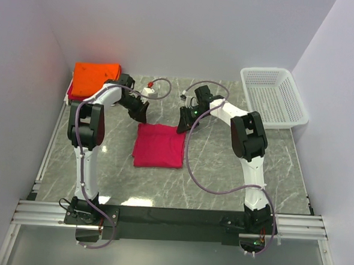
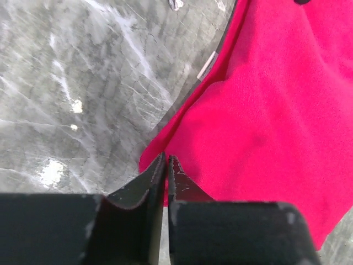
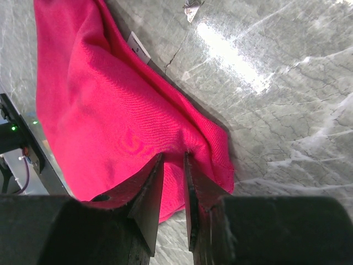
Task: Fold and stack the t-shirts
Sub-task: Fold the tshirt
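I see the pink shirt [image 1: 158,144] lying folded flat in the middle of the overhead frame on the worktop [image 1: 138,184]. My left tool [image 1: 140,112] sits at its upper left corner and my right tool [image 1: 182,124] at its upper right. In the wrist views the left tool [image 2: 166,165] is pressed almost together on that corner's edge. The right tool [image 3: 174,165] is still part open at a raised fold of cloth. The orange shirt [image 1: 96,75] sits in the upper left, the basket [image 1: 274,96] in the upper right.
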### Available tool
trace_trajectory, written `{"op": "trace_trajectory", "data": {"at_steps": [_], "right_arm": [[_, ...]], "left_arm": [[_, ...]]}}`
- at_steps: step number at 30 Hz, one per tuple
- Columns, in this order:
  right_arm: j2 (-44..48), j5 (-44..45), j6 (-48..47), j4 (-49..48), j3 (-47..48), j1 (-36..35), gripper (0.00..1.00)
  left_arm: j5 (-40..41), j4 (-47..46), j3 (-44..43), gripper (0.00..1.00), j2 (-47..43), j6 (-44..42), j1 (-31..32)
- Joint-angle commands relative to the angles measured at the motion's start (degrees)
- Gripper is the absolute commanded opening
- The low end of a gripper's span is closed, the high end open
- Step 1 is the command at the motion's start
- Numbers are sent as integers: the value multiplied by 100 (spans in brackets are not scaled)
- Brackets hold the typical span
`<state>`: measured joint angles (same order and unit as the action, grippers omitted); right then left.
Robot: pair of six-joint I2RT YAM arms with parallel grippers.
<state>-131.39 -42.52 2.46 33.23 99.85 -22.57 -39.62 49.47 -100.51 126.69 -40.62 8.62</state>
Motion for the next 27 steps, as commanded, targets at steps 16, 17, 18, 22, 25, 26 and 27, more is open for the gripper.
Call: {"op": "trace_trajectory", "data": {"at_steps": [16,17,18,22,25,26,27], "right_arm": [[35,315,-193,61,-27,7,28],[52,315,-202,60,-36,15,28],[44,323,-193,52,-45,7,28],[61,324,-193,69,-36,7,28],[35,315,-193,78,-27,7,28],[17,306,-193,78,-27,7,28],[9,306,-193,69,-10,15,28]], "left_arm": [[-187,440,-531,40,48,168,-203],[-239,458,-531,42,127,195,-203],[-257,475,-549,43,154,221,-194],[-363,563,-601,41,294,282,-194],[-389,581,-663,37,373,318,-194],[-389,590,-680,36,400,301,-194],[-398,633,-698,33,426,292,-194]]}}
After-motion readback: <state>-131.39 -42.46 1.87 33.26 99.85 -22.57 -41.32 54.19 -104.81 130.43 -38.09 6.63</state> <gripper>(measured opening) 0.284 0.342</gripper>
